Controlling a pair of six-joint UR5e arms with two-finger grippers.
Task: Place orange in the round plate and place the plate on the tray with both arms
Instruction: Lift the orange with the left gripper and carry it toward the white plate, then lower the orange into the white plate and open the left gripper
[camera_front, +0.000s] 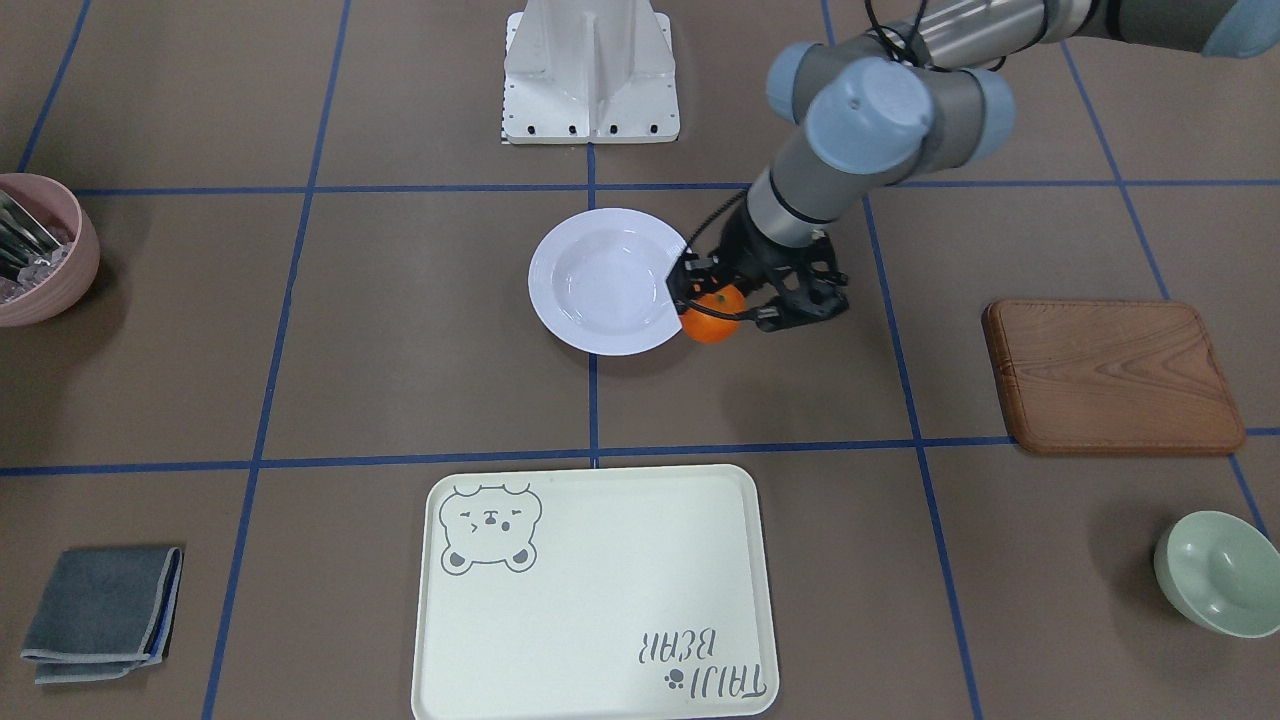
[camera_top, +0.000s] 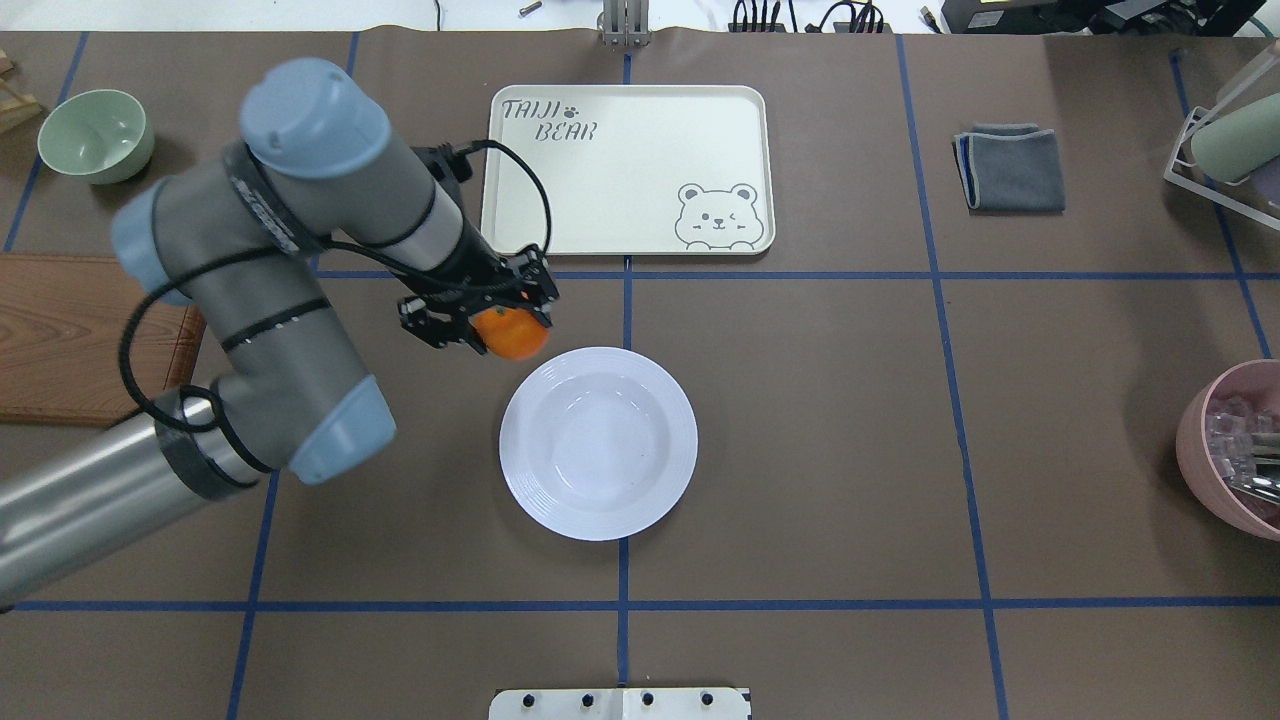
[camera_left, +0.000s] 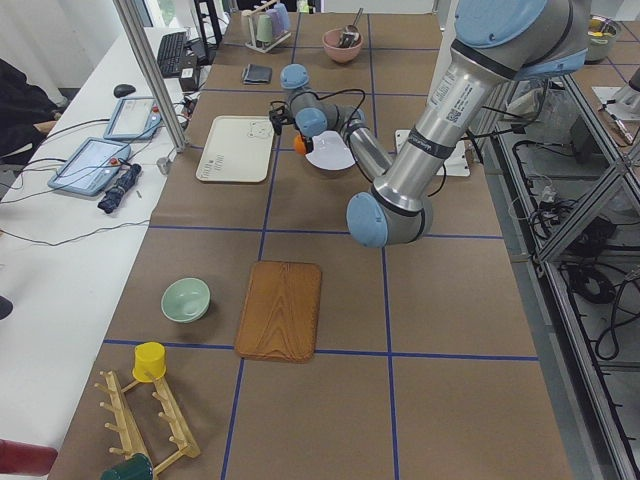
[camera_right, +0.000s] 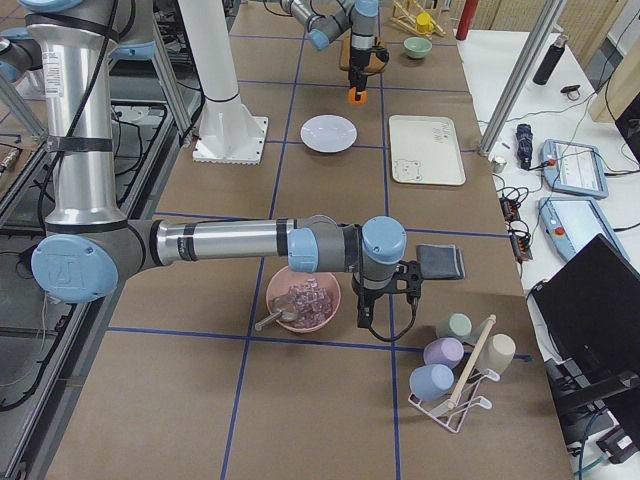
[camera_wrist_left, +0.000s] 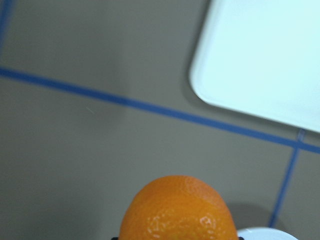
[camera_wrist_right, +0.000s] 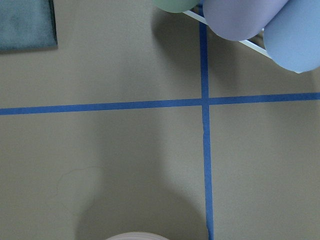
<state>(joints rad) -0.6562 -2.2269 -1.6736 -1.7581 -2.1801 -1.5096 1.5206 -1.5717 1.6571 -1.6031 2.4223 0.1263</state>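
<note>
While left end effector clamps orange between its fingers, fruit is just beside rim of round plate, on side toward tray; plate rests on counter, apart from tray; right end effector hangs beside pink bowl, near grey cloth; it is wide open.

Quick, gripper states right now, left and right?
Left gripper: closed on the orange.
Right gripper: wide open and empty.

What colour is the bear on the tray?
Grey, on the cream tray; overhead view shows it best.
</note>
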